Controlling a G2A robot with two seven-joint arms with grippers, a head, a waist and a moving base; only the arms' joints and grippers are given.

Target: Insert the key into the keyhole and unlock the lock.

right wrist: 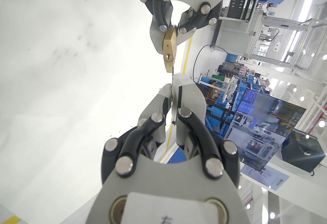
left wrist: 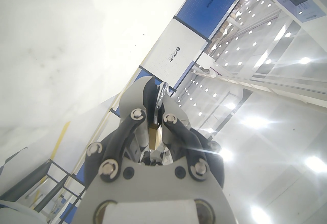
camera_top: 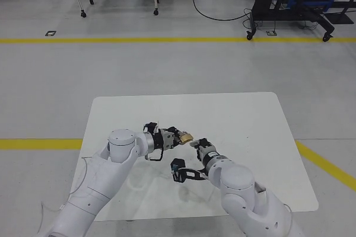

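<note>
A: Going left to right. What's the left gripper [right wrist: 170, 35] doing?
B: It's clamping the lock [right wrist: 169, 48] by the end away from the keyhole [right wrist: 168, 57]. The brass body is sticking out toward the other arm. The whole thing is hanging above the table [camera_top: 255, 118], around its middle.
A: Is the keyhole showing?
B: Yes, it's facing the right wrist camera and nothing is covering it.
A: And the key [right wrist: 173, 107]?
B: It's sitting edge-on in the right gripper [right wrist: 174, 88], with the fingers closed tight on its head. The tip is pointing at the lock's near corner, beside the keyhole and not in it. I'm not seeing whether the tip is touching the brass or just short of it.
A: So which step is this?
B: I'm reading it as lining up for insertion. Nothing is entering yet.
A: How would it be done well?
B: I'm thinking the right arm should be sliding the tip sideways along the end face until it's centred on the slot. The blade should be matching the slot's direction before any push. The left arm should be holding the lock rigid. Pushing off-centre is risking the key skidding off the brass or twisting in the pads. Turning should be coming only after the blade is fully seated.
</note>
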